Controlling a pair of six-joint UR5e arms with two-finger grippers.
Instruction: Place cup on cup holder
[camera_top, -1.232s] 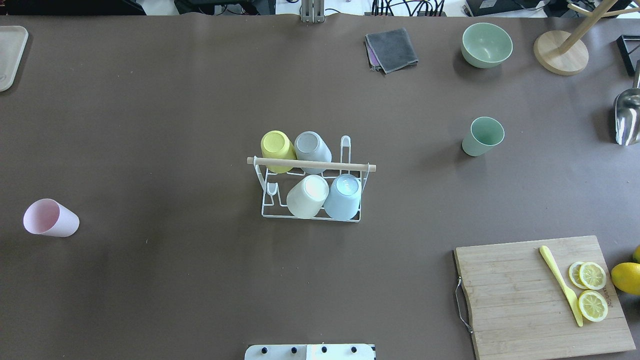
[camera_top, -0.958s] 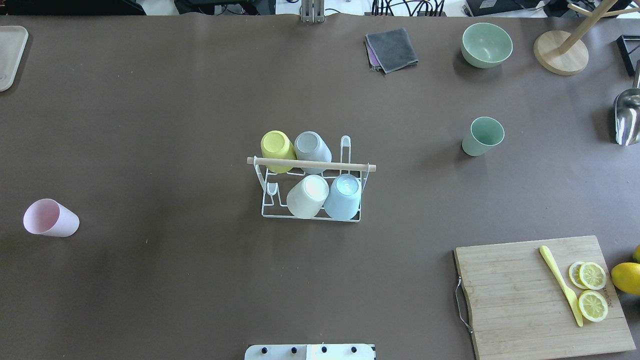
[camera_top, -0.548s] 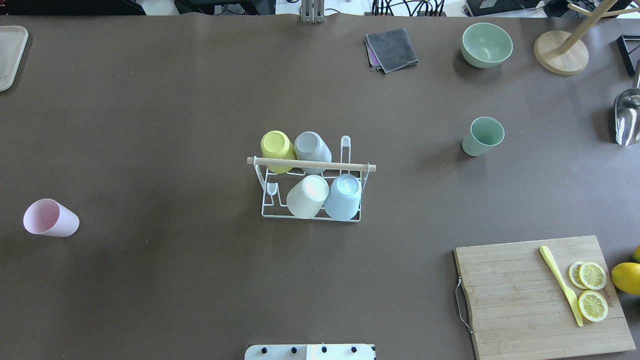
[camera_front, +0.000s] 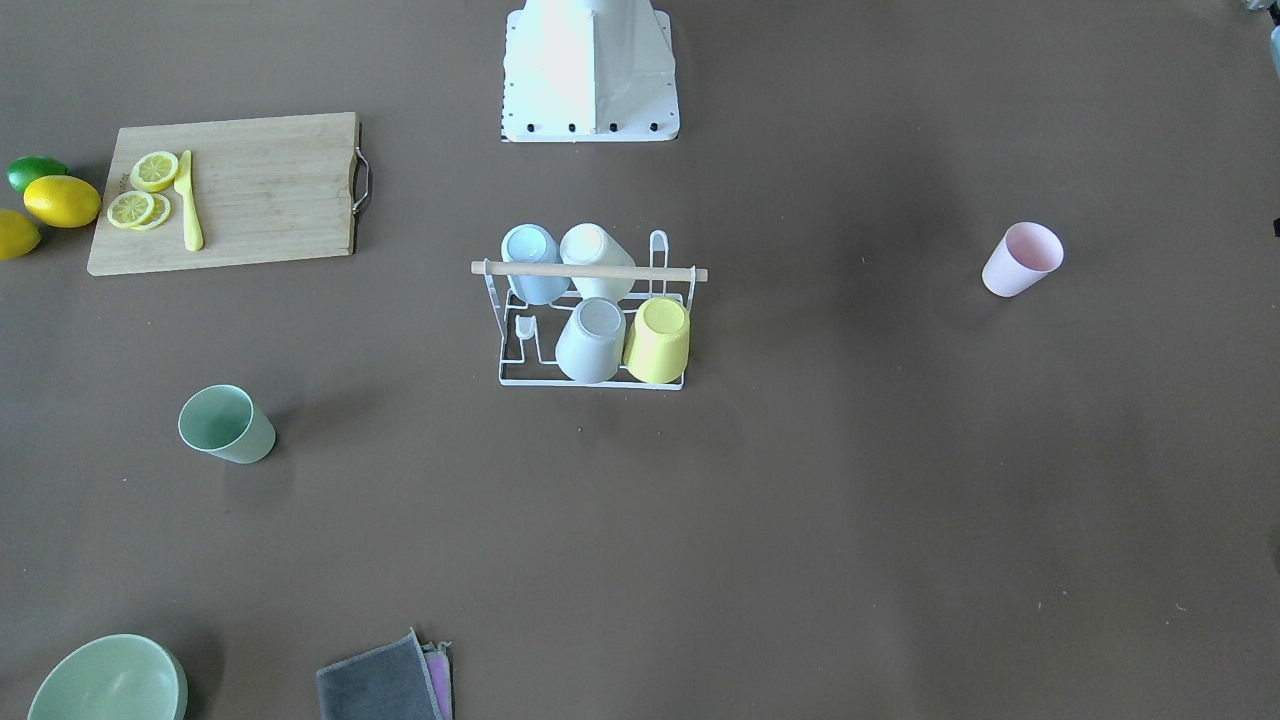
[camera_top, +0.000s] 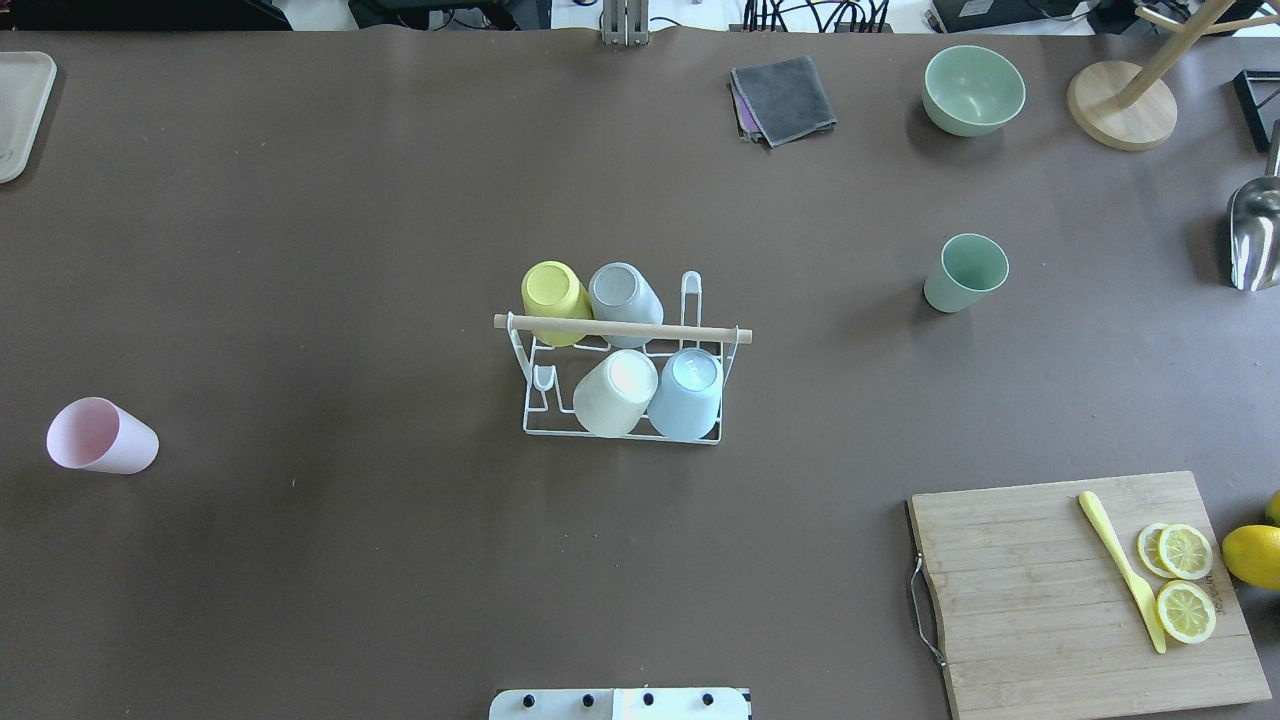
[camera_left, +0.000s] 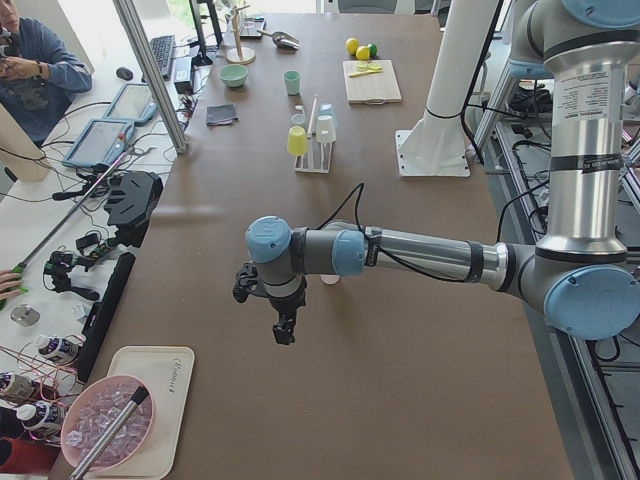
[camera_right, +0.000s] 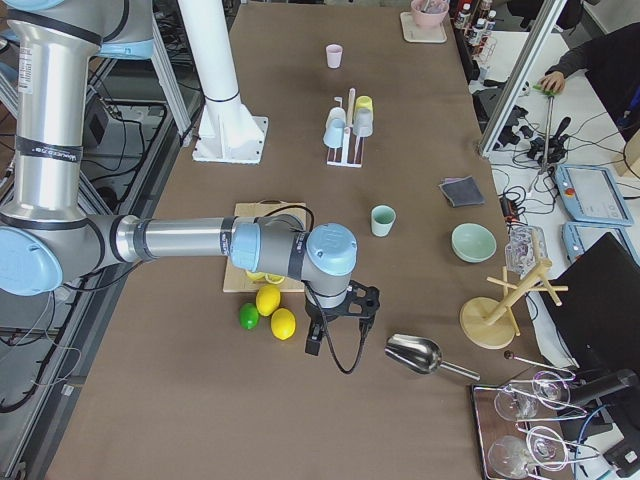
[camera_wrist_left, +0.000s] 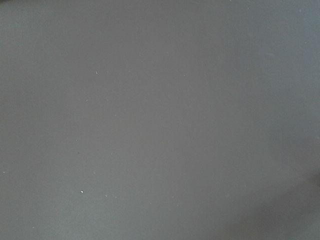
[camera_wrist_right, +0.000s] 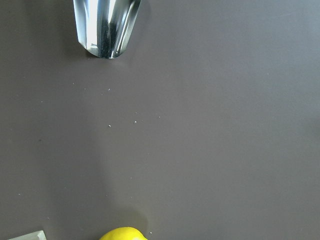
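Observation:
The white wire cup holder (camera_top: 620, 328) with a wooden dowel handle stands mid-table and carries several upside-down cups: yellow (camera_top: 555, 292), grey, cream and light blue. Two prongs are free. It also shows in the front view (camera_front: 590, 271). A pink cup (camera_top: 100, 436) stands at the far left, and a green cup (camera_top: 965, 272) stands at the right. My left gripper (camera_left: 283, 330) hangs over bare table near the left end. My right gripper (camera_right: 312, 345) hangs beside the lemons. I cannot tell whether either is open or shut.
A cutting board (camera_top: 1040, 600) with lemon slices and a yellow knife lies front right, with whole lemons (camera_right: 268, 300) beside it. A green bowl (camera_top: 973, 90), a grey cloth (camera_top: 783, 97), a wooden stand (camera_top: 1120, 105) and a metal scoop (camera_top: 1255, 235) sit at the back right.

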